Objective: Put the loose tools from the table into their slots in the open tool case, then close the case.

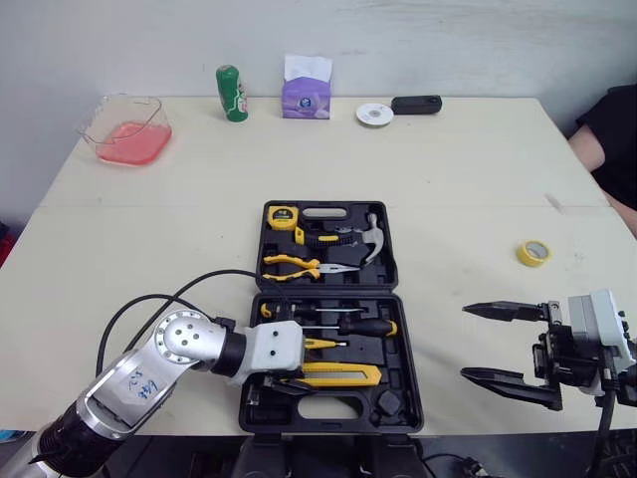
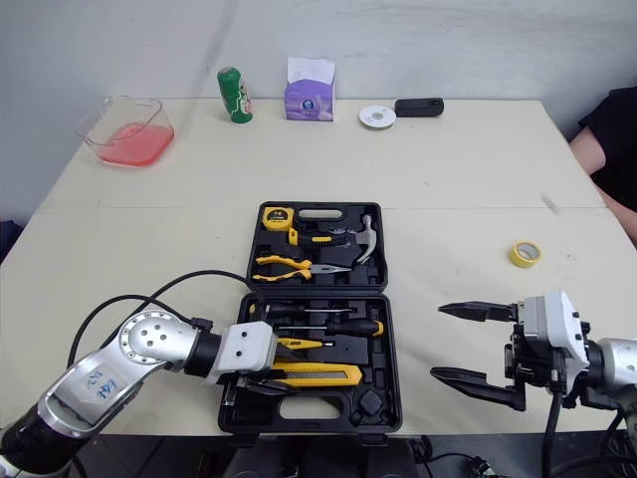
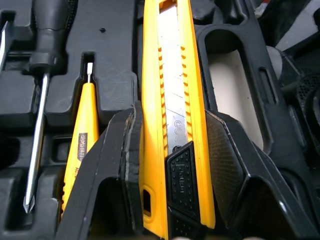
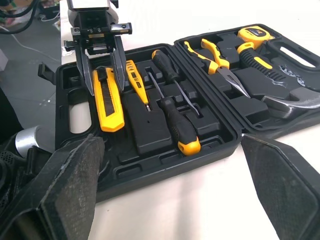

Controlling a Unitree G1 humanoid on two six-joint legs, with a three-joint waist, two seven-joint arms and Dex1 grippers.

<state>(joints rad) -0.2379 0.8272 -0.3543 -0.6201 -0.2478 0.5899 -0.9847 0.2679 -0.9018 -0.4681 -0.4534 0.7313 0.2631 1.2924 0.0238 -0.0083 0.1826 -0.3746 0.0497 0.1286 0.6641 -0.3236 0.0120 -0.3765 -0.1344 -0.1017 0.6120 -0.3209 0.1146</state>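
Note:
The open black tool case [image 1: 328, 290] lies in the middle of the table. Its far half holds a tape measure [image 1: 282, 215], a hammer [image 1: 370, 239] and pliers [image 1: 299, 265]. In the near half lie screwdrivers [image 1: 363, 327], a yellow tester [image 1: 323, 344] and a yellow utility knife [image 1: 343, 374]. My left gripper [image 3: 170, 114] is shut on the knife's handle end, and the knife rests low in its slot. Right of the case, near the table's front edge, my right gripper [image 1: 465, 343] is open and holds nothing. A yellow tape roll [image 1: 534, 253] lies loose on the table beyond it.
Along the far edge stand a clear tub with red contents [image 1: 127, 129], a green can [image 1: 231, 93], a purple tissue box [image 1: 306, 98], a white disc [image 1: 374, 115] and a black device [image 1: 416, 105]. A person's arm [image 1: 609, 129] shows at the right edge.

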